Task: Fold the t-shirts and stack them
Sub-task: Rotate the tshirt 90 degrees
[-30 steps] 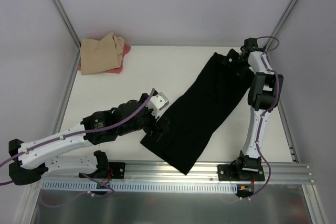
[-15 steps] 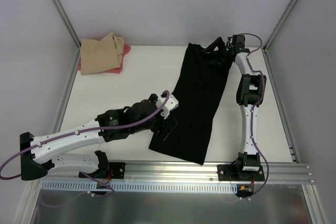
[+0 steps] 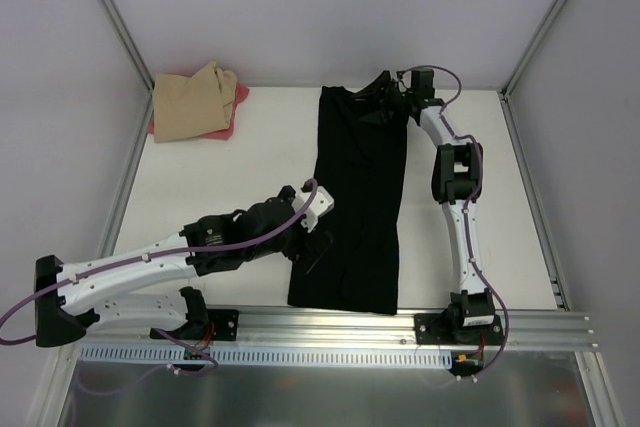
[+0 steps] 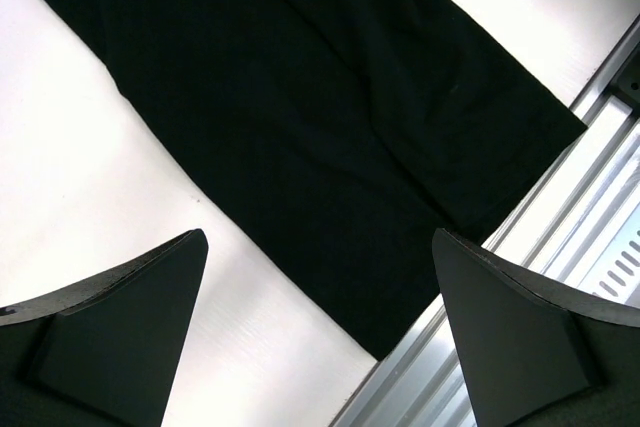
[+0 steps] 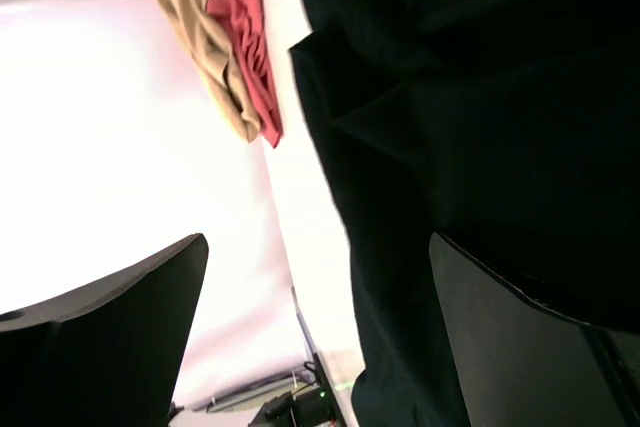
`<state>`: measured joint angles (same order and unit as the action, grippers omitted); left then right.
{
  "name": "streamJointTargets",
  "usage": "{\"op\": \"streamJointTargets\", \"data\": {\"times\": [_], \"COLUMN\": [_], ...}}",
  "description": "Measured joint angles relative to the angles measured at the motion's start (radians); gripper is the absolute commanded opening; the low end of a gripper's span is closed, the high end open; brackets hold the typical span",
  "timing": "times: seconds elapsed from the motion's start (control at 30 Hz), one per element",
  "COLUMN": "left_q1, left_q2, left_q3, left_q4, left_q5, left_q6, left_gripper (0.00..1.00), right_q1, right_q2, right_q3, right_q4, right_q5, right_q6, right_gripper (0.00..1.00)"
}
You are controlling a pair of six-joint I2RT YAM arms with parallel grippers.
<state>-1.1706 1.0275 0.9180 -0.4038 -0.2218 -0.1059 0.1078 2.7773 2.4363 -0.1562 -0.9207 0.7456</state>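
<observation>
The black t-shirt [image 3: 355, 197] lies folded into a long strip running from the back of the table to the front rail. My left gripper [image 3: 312, 244] is open and empty, raised over the shirt's near left edge; its wrist view shows the shirt [image 4: 330, 97] and its near corner between the spread fingers [image 4: 120, 327]. My right gripper [image 3: 388, 99] is at the shirt's bunched far end, jaws wide apart, with black cloth [image 5: 480, 147] against its right finger. The tan shirt [image 3: 190, 102] lies on the pink-red shirt [image 3: 238, 99] at the back left, both also in the right wrist view [image 5: 205, 37].
An aluminium rail [image 3: 320, 325] runs along the table's front edge, close to the shirt's near end [image 4: 600, 177]. Frame posts [image 3: 115, 17] stand at the back corners, with walls on three sides.
The right gripper swung the shirt's far end leftward along the back, turning the shirt from a diagonal to nearly straight front-to-back. The left arm lowered slightly at the shirt's near left edge.
</observation>
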Motion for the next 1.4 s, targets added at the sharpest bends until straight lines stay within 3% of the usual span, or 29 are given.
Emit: {"op": "streamJointTargets", "data": {"times": [0.2,0.37,0.63,0.83,0.93,1.2,1.4], "left_q1": [0.000,0.000,0.000,0.000,0.000,0.000,0.000], "left_q2": [-0.037,-0.069,-0.123,-0.123,-0.132,-0.198,-0.191], "left_q3": [-0.029,-0.079,-0.132,-0.135,-0.138,-0.163,-0.163], "left_q4": [0.007,0.011,0.040,0.072,0.077,0.076,0.067], "left_q5": [-0.013,-0.024,-0.023,-0.012,0.006,0.016,0.016], "left_q6": [-0.031,-0.063,-0.094,-0.105,-0.121,-0.153,-0.155], "left_gripper": [0.99,0.99,0.99,0.99,0.99,0.99,0.99], "right_q1": [0.031,0.035,0.048,0.100,0.108,0.085,0.080], "right_q2": [0.000,-0.076,-0.511,-0.808,-0.766,-0.372,-0.322], "right_q3": [-0.002,-0.095,-0.392,-0.590,-0.575,-0.356,-0.276], "right_q4": [0.050,-0.019,-0.318,-0.367,-0.390,-0.466,-0.494], "right_q5": [-0.046,-0.024,0.176,0.275,0.304,0.336,0.334], "right_q6": [0.006,-0.116,-0.446,-0.572,-0.598,-0.597,-0.583], "right_gripper": [1.00,0.99,0.99,1.00,1.00,0.99,0.99]}}
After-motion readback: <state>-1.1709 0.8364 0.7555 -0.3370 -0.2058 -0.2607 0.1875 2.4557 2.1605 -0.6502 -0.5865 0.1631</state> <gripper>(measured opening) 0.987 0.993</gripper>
